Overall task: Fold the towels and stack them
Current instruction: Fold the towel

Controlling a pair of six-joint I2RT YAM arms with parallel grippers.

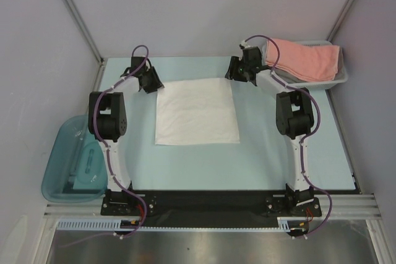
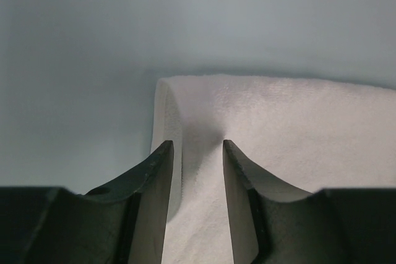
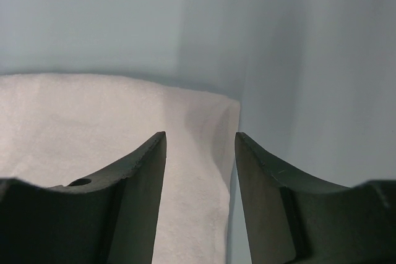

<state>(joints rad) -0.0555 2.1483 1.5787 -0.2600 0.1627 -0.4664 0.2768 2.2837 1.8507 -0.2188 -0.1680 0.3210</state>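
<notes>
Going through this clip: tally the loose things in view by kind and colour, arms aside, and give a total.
White towel: 1
Salmon-pink towel: 1
Pale basket: 1
Teal tub: 1
Total: 4

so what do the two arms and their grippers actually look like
The left arm and right arm have slim white links and bulky black joint housings, and a purple cable runs along each. The left gripper and right gripper are matte black with two curved, tapering fingers. One right finger has a small round hole.
</notes>
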